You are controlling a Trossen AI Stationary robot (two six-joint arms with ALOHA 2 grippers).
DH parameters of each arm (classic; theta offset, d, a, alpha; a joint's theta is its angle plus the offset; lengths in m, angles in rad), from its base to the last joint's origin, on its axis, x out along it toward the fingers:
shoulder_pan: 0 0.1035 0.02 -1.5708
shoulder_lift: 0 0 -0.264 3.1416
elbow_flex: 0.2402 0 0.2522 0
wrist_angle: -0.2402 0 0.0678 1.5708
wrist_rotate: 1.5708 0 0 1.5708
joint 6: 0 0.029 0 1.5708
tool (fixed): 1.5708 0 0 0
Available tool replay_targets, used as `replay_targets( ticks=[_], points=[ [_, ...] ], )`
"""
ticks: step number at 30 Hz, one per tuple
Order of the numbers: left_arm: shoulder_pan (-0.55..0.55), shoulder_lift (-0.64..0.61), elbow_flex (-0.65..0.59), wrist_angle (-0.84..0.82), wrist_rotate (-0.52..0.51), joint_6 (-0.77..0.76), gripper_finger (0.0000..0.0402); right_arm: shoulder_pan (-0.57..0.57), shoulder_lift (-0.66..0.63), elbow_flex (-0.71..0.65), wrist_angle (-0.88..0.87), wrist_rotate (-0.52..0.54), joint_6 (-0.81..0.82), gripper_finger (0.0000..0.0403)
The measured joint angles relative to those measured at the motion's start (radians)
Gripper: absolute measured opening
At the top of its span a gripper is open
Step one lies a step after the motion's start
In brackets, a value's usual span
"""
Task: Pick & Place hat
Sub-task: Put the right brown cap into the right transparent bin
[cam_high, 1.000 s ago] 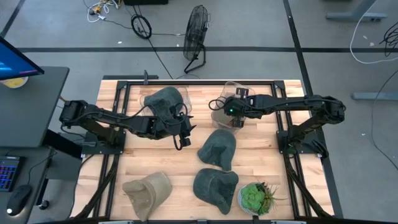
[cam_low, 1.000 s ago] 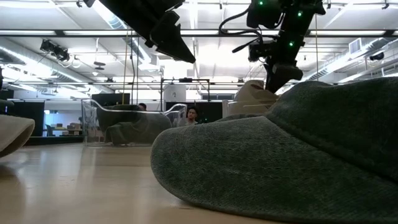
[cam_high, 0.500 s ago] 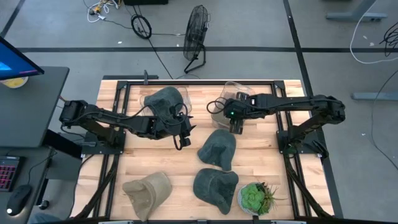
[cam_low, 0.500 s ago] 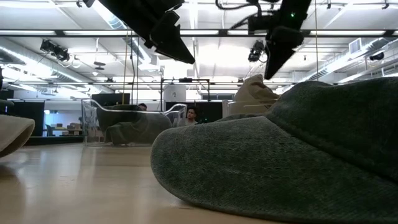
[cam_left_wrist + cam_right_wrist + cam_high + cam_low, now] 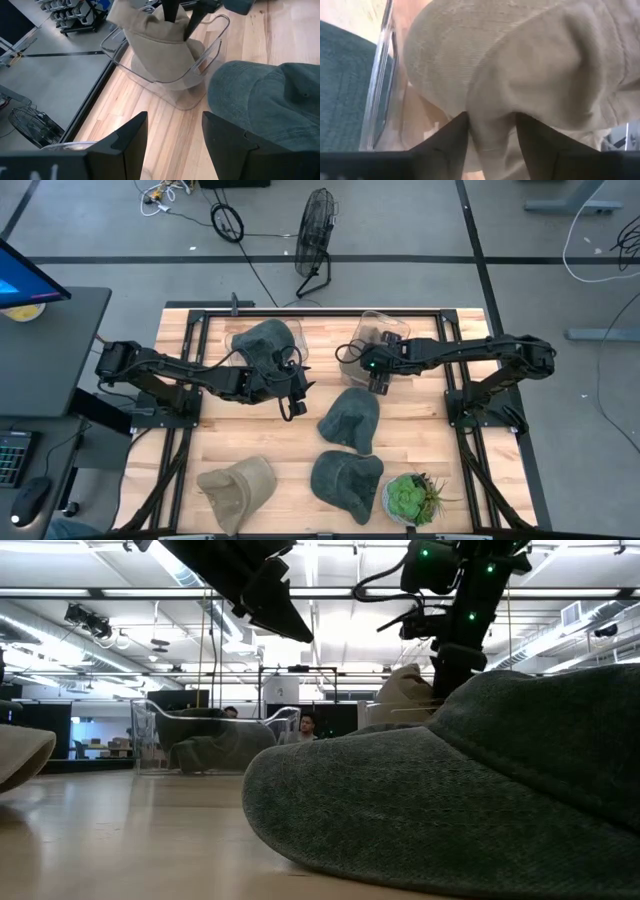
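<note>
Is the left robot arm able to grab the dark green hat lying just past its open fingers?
Probably yes: the left gripper is open, and the dark green hat has nothing covering it.

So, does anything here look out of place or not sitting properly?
Yes. The tan hat is not settled in the clear container: it stands bunched and upright, poking above the rim, with the right end effector closing on a fold of its fabric. The green hats on the table lie normally.
</note>
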Motion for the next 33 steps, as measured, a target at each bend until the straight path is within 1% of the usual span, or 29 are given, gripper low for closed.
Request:
replay_targets(
  ticks=[2, 5, 6, 7, 10, 13, 15, 17, 20, 26, 31, 33],
  points=[
    [0.0, 0.0, 0.0, 0.0, 0.0, 0.0, 0.0192, 0.004, 0.0, 0.005, -0.009, -0.008, -0.019, 0.0113],
    [0.0, 0.0, 0.0, 0.0, 0.0, 0.0, 0.0192, 0.006, 0.0, 0.031, -0.061, -0.009, -0.038, 0.003],
    [0.0, 0.0, 0.0, 0.0, 0.0, 0.0, 0.0192, 0.006, 0.0, 0.045, -0.087, -0.01, -0.04, 0.0016],
    [0.0, 0.0, 0.0, 0.0, 0.0, 0.0, 0.0192, 0.006, 0.001, 0.064, -0.124, -0.011, -0.045, 0.0014],
    [0.0, 0.0, 0.0, 0.0, 0.0, 0.0, 0.0192, 0.01, 0.001, 0.14, -0.239, -0.004, -0.059, 0.0023],
    [0.0, 0.0, 0.0, 0.0, 0.0, 0.0, 0.0192, 0.011, 0.001, 0.22, -0.331, -0.006, -0.107, 0.0014],
    [0.0, 0.0, 0.0, 0.0, 0.0, 0.0, 0.0192, 0.007, 0.0, 0.263, -0.377, -0.026, -0.132, 0.0007],
    [0.0, 0.0, 0.0, 0.0, 0.0, 0.0, 0.0192, -0.007, 0.0, 0.281, -0.39, -0.074, -0.137, 0.0008],
    [0.0, 0.0, 0.0, 0.0, 0.0, 0.0, 0.0192, -0.029, 0.0, 0.27, -0.395, -0.143, -0.141, 0.0009],
    [0.0, 0.0, 0.0, 0.0, 0.0, 0.0, 0.0192, -0.062, 0.0, 0.175, -0.376, -0.178, -0.188, 0.0005],
    [0.0, 0.0, 0.0, 0.0, 0.0, 0.0, 0.0192, -0.086, 0.0, 0.105, -0.263, -0.189, -0.23, 0.0006],
    [0.0, 0.0, 0.0, 0.0, 0.0, 0.0, 0.0192, -0.089, 0.0, 0.085, -0.215, -0.203, -0.28, 0.0007]
  ],
)
